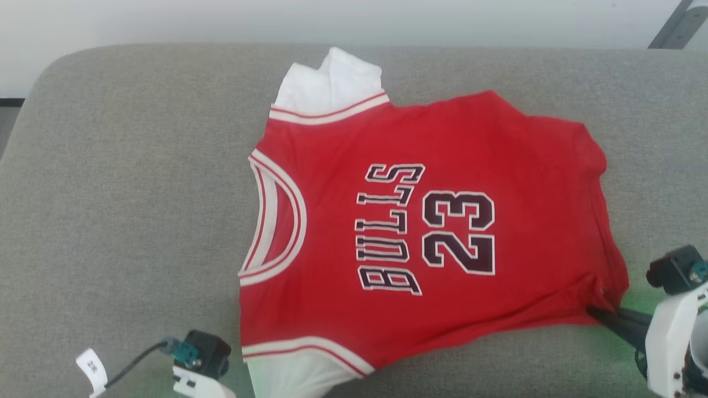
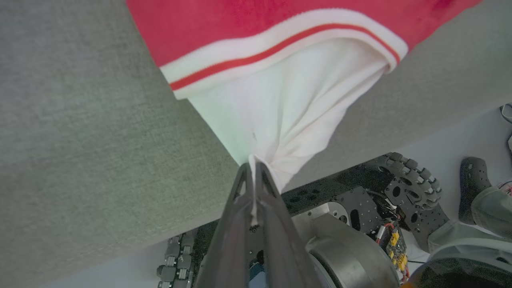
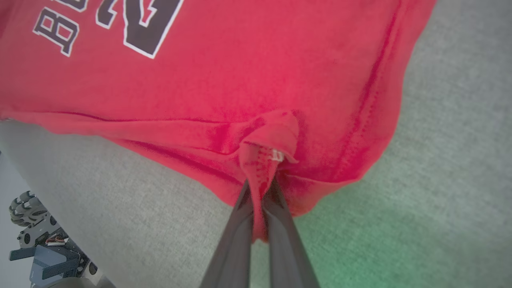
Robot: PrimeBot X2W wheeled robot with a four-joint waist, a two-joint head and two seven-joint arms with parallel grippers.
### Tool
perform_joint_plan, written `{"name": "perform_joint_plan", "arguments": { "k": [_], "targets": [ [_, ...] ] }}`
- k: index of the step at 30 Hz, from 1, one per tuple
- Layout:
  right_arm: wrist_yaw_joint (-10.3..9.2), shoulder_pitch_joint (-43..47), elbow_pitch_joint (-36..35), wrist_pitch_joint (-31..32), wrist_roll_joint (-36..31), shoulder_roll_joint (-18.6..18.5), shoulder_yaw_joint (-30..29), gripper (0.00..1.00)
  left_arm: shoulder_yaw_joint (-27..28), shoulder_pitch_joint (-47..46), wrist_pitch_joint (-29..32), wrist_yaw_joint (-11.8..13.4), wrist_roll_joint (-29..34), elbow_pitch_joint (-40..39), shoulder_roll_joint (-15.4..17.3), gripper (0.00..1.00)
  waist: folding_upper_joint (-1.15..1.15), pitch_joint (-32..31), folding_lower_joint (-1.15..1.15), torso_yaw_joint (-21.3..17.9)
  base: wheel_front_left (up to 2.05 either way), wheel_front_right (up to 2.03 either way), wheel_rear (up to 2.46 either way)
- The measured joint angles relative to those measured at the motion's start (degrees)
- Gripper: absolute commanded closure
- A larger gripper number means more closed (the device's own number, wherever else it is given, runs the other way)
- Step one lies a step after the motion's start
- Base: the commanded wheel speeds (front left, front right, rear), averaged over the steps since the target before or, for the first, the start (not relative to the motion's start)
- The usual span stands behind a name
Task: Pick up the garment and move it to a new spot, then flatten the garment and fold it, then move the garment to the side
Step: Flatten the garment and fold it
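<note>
The garment (image 1: pixel 420 221), a red jersey with black white-outlined "BULLS 23", lies spread on the grey cushion (image 1: pixel 121 193), neck hole to the left, hem to the right. My left gripper (image 2: pixel 253 166) is shut on the near white sleeve (image 2: pixel 280 112), pinching a fold between its fingers. In the head view the left wrist (image 1: pixel 202 362) sits at the lower left beside that sleeve. My right gripper (image 3: pixel 260 186) is shut on a bunched fold of the red hem corner (image 3: pixel 268 140); its dark fingers (image 1: pixel 617 320) reach the hem corner at the lower right.
The cushion's near edge (image 2: pixel 120 244) runs just below the held sleeve, with the robot's wheeled base (image 2: pixel 400 192) and floor beyond it. A person's dark shoe (image 2: pixel 472 184) stands on the floor. A metal frame leg (image 1: pixel 677 25) shows at the far right.
</note>
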Motion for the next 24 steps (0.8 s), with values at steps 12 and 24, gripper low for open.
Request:
{"name": "perform_joint_plan", "arguments": {
  "k": [12, 24],
  "targets": [
    [0.00, 4.8, -1.6, -2.0, 1.1, -0.3, -3.3, 1.00, 1.4, 0.3, -1.0, 0.3, 1.4, -2.5, 4.2, 1.00, 0.00, -1.4, 0.00, -1.2, 0.00, 0.00, 0.00],
    [0.01, -2.4, 1.4, 0.4, -1.2, 4.4, -11.3, 1.00, 5.0, -20.7, 0.9, -8.0, 12.0, 2.5, 7.8, 1.00, 0.00, 1.4, 0.00, -4.2, 0.00, 0.00, 0.00]
  ]
}}
